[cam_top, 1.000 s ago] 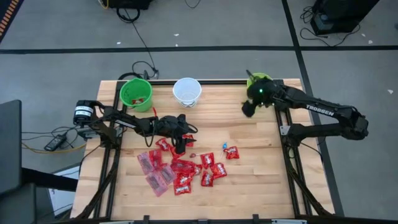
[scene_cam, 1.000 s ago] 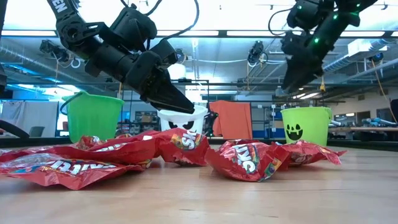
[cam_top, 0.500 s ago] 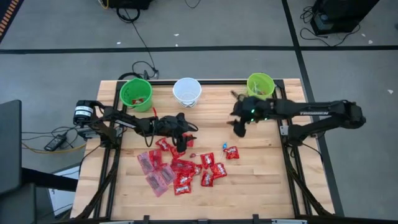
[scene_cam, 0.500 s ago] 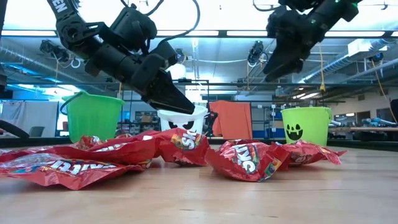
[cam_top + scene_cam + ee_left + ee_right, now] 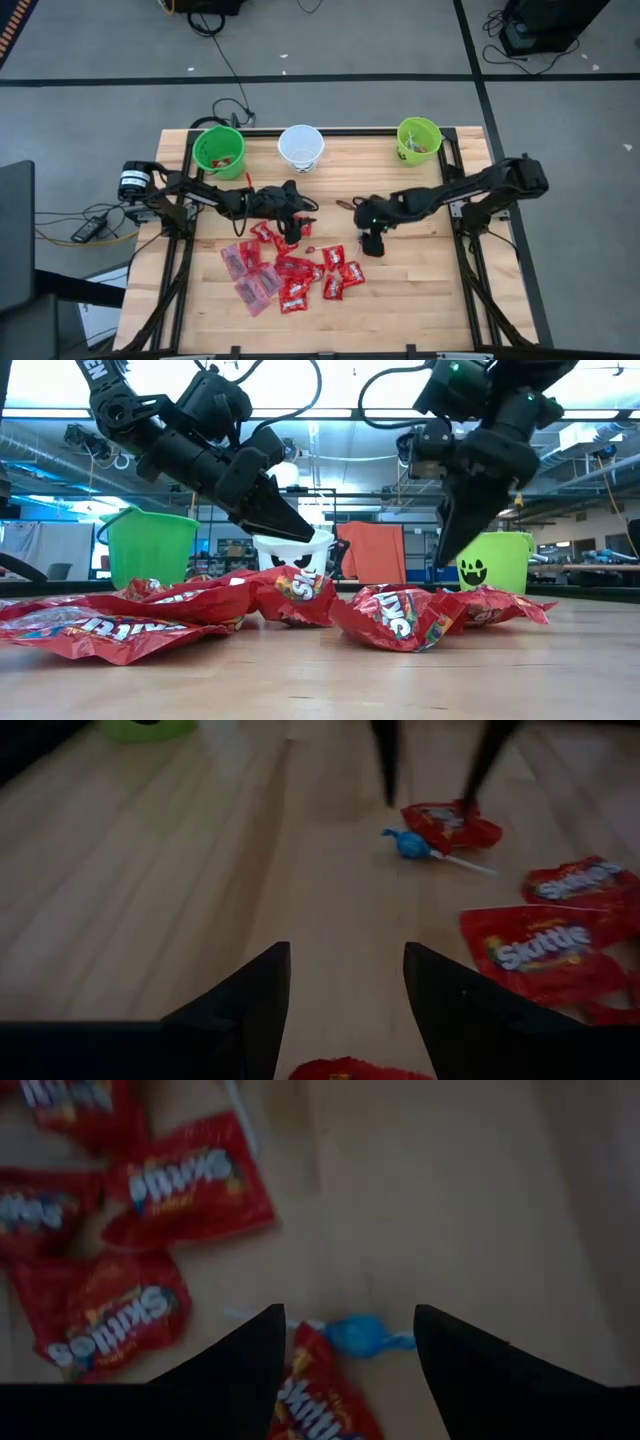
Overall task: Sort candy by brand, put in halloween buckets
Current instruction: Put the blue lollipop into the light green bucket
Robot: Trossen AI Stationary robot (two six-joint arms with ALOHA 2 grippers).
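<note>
Red Skittles packets [image 5: 320, 272] lie in a heap on the table's near middle, with translucent pinkish packets [image 5: 247, 275] at their left. A blue lollipop [image 5: 360, 1335] lies beside one red packet [image 5: 322, 1400]. My right gripper [image 5: 372, 238] hangs open just above these two, fingers pointing down, one on each side of the lollipop. My left gripper [image 5: 289, 226] is open and slants down over the heap's far edge, above a red packet [image 5: 345, 1070]. Two green buckets [image 5: 220, 150] [image 5: 418, 138] and a white bucket [image 5: 300, 147] stand along the far edge.
In the low view the right-hand green bucket [image 5: 490, 560] bears a dark face and the white one [image 5: 295, 550] stands behind the left gripper [image 5: 285, 525]. Bare wood [image 5: 420, 290] lies right of and nearer than the heap. Dark frame rails [image 5: 465, 250] run along the table's sides.
My right gripper has swung from over the far right green bucket toward the table's near edge and its left, then come down over the blue lollipop and the red packet beside it, tipping to point down. The left arm has kept still.
</note>
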